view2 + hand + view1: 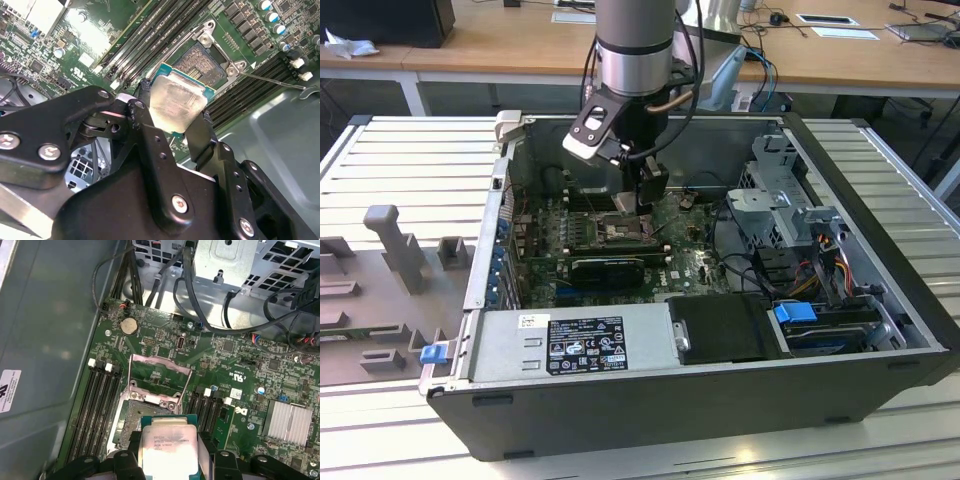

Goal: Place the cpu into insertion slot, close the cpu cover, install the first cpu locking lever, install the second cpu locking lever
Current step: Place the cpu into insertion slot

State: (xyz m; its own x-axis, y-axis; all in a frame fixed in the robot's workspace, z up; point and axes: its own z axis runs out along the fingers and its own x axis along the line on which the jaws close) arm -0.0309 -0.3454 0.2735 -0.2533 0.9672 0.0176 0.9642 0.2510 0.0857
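Note:
My gripper (175, 117) is shut on the cpu (177, 104), a flat square chip with a dull silver top, pinched at two opposite edges by the black fingers (146, 116). The chip hangs a little above the insertion slot (204, 61), partly overlapping one corner of it in both wrist views. The same cpu (167, 449) and slot (136, 415) appear in the first wrist view, where the cpu cover (160, 372) stands raised behind the socket. A thin locking lever (272, 80) sticks out loose beside the slot. In the exterior view the gripper (647, 198) reaches into the case over the slot (620, 232).
The green motherboard (235, 365) lies in an open computer case (880, 300). Long black memory slots (97, 405) flank the socket. Cables (200, 315) and a metal drive cage (225, 260) sit beyond it, a finned heatsink (290, 422) to one side.

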